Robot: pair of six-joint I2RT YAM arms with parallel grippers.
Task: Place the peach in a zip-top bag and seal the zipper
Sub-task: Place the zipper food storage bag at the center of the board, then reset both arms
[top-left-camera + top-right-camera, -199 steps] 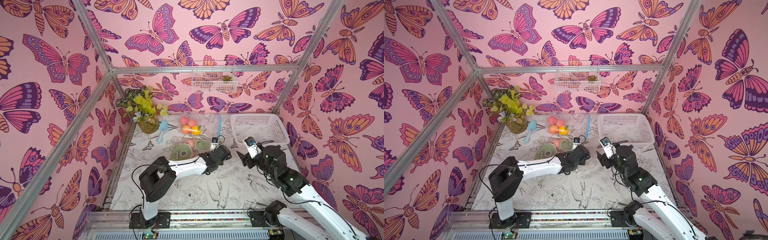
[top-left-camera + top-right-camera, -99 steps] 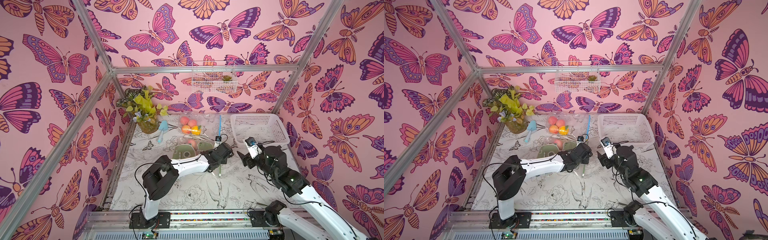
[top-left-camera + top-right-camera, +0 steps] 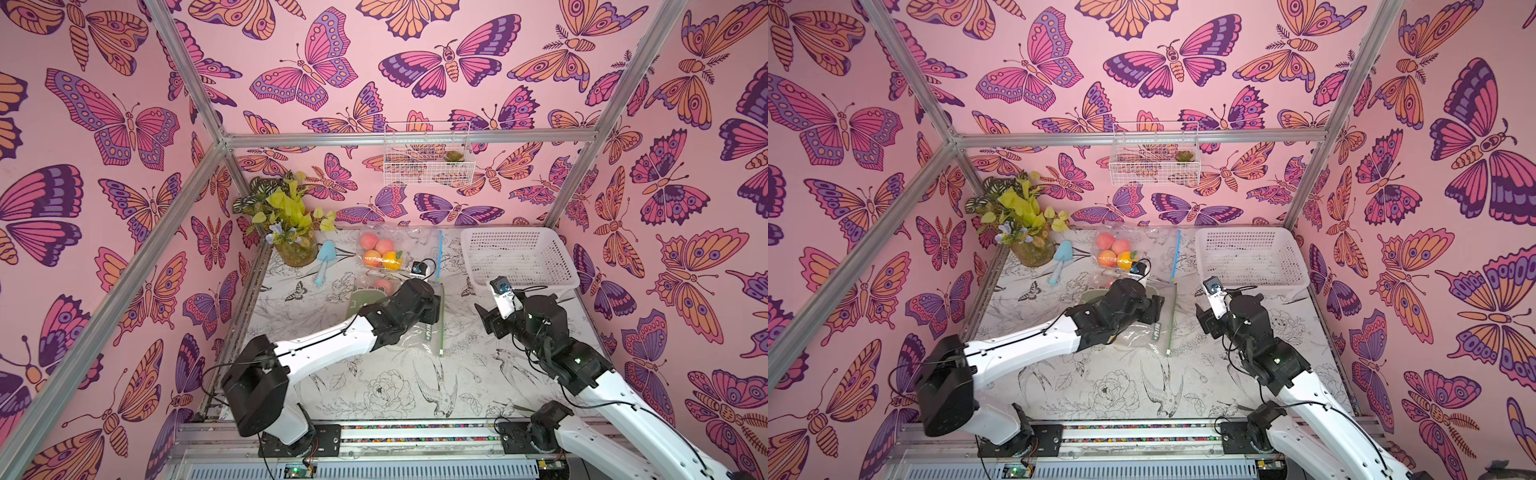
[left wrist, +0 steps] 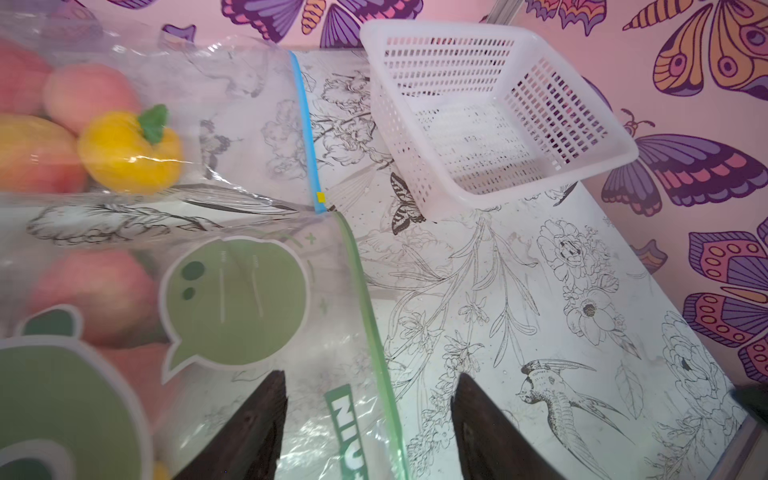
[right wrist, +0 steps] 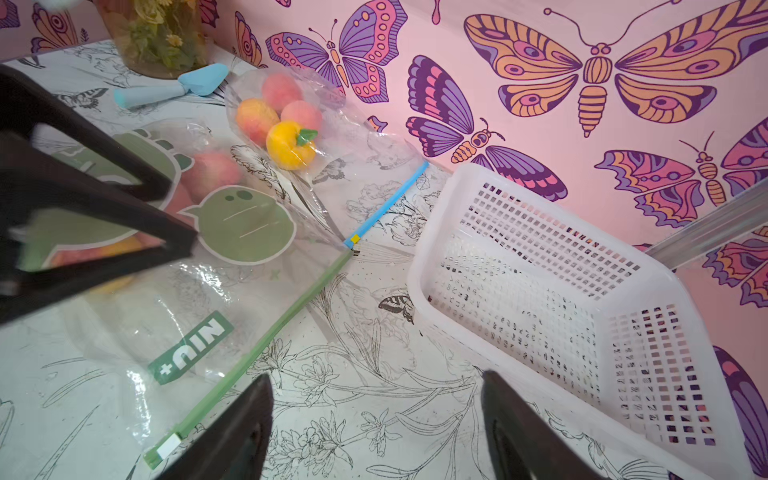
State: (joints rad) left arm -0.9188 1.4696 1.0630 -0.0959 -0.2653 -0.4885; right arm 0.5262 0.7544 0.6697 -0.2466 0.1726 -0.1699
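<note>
Green zipper [image 4: 357, 282] runs btwn parted left pincer [image 4: 370, 375] tips, peach [image 4: 95, 291] beyond.

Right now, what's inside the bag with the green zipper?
A pink peach shows through the clear green-zipper bag. Its green prints and the left hand cover the rest.

1. Left gripper [image 3: 1153, 311] hangs over a clear, green-zippered zip-top bag [image 3: 1140, 336] near the middle of the counter [image 3: 1100, 386].
2. Right gripper [image 3: 1203, 322] sits apart at the bag's 3 o'clock.
3. White basket [image 3: 1250, 257] stands at 1 o'clock, a fruit-filled bag [image 3: 1117, 255] at 12 o'clock.
</note>
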